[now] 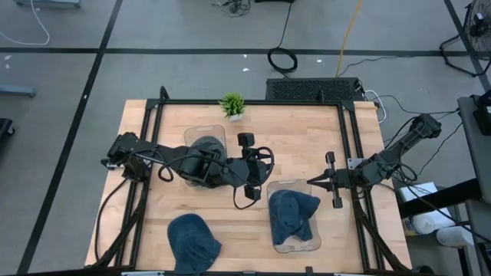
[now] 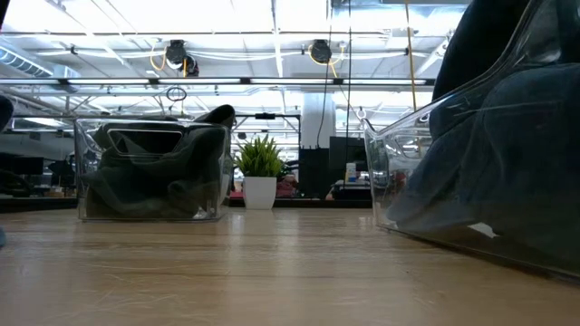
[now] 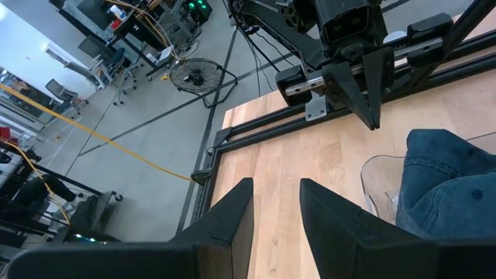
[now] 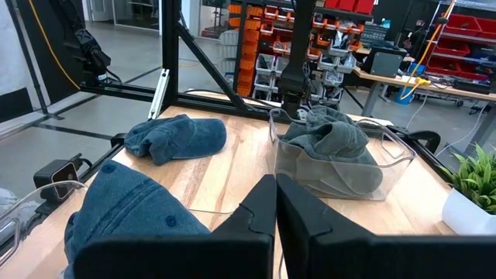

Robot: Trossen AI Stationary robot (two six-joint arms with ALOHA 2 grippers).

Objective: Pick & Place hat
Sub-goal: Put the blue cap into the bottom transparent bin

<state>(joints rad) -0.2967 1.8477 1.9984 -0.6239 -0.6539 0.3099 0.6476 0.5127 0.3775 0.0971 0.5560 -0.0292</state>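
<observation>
Denim hat (image 1: 294, 215) sits in my near clear bin (image 1: 310, 242) | second hat (image 1: 192, 241) loose by front edge | left gripper (image 1: 247, 182) fingers apart, empty, mid-table | right gripper (image 1: 313, 182) pinched together, just beside bin

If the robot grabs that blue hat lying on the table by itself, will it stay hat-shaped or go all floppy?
Probably floppy: the loose blue hat lies slumped and creased like soft denim. It likely weighs little, so it should lift easily. It looks unlikely to roll, since it sits flat on the table.
</observation>
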